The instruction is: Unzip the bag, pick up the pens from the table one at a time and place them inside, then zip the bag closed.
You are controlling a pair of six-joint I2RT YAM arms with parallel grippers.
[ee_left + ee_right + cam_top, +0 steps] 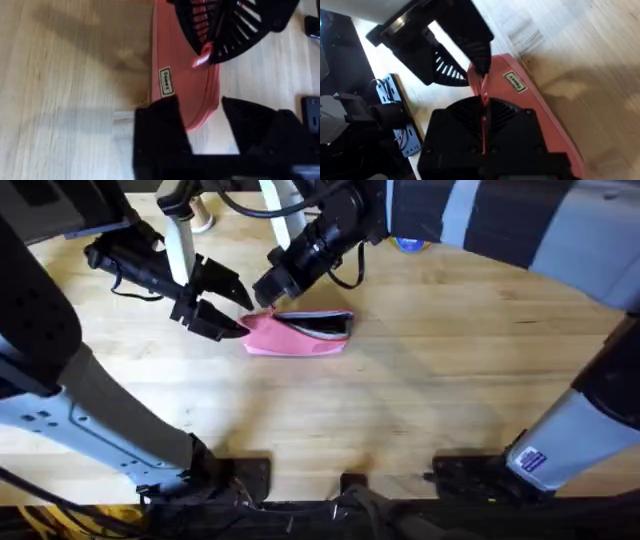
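While both arms crowd the bag's (297, 335) left end, far-centre on the table (400, 420), zipping looks in hand; mouth gapes dark.

Left wrist: left gripper (205, 112) open, straddling the pink end.

Right wrist: right gripper (484, 112) pinched on a thin pink tab, probably the puller. Next: a steady pull along the zip.

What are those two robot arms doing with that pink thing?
They are working on a pink pencil bag lying on the wooden table. The left gripper has its fingers open around one end of the bag. The right gripper is pinched shut on a thin pink bit at that same end. The bag looks partly open.
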